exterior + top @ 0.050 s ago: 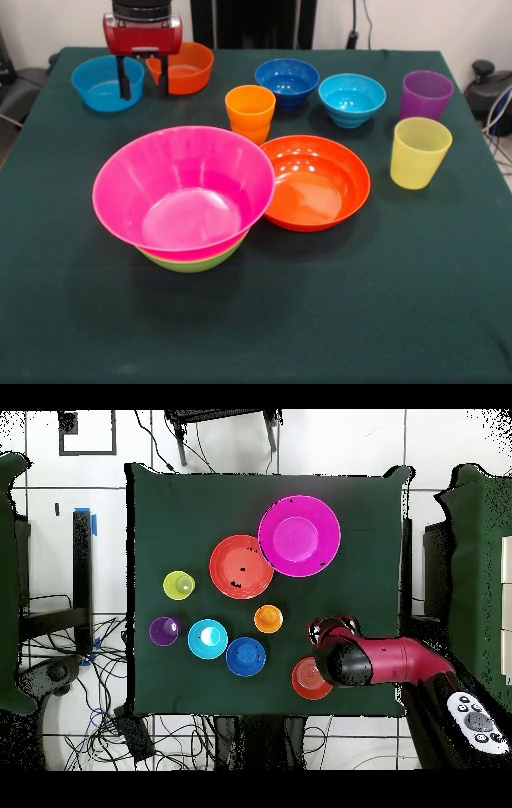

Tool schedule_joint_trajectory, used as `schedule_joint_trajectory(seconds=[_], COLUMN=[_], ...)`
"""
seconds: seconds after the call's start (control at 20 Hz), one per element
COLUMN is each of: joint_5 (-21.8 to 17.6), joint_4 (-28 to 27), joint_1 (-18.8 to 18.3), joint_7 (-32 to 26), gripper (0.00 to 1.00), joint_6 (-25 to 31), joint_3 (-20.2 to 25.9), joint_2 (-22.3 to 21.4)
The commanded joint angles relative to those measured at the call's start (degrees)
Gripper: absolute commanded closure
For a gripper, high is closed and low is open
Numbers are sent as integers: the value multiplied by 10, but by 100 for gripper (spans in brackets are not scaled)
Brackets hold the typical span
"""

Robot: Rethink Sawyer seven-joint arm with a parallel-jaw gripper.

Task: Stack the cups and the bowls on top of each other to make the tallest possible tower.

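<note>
Fingers of the gripper hang apart and empty between a small blue bowl and a small orange bowl at the desk's edge. Nearby the big pink bowl sits nested in the lime green bowl, touching the shallow orange bowl. An orange cup, dark blue bowl, cyan bowl, purple cup and yellow cup stand separately.

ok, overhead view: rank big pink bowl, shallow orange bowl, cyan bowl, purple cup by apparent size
1. Big pink bowl
2. Shallow orange bowl
3. Cyan bowl
4. Purple cup
</note>
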Motion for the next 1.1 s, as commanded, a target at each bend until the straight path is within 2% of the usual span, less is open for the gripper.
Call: schedule_joint_trajectory(seconds=[0.05, 0.55, 1.0, 1.1], joint_5=[-60, -92, -62, -65], joint_4=[-35, -43, -18, -15], joint_1=[20, 62, 22, 12], joint_7=[-20, 5, -8, 0], gripper=[0, 0, 0, 0], joint_6=[6, 6, 13, -12], joint_3=[0, -45, -14, -6], joint_2=[1, -11, -22, -17])
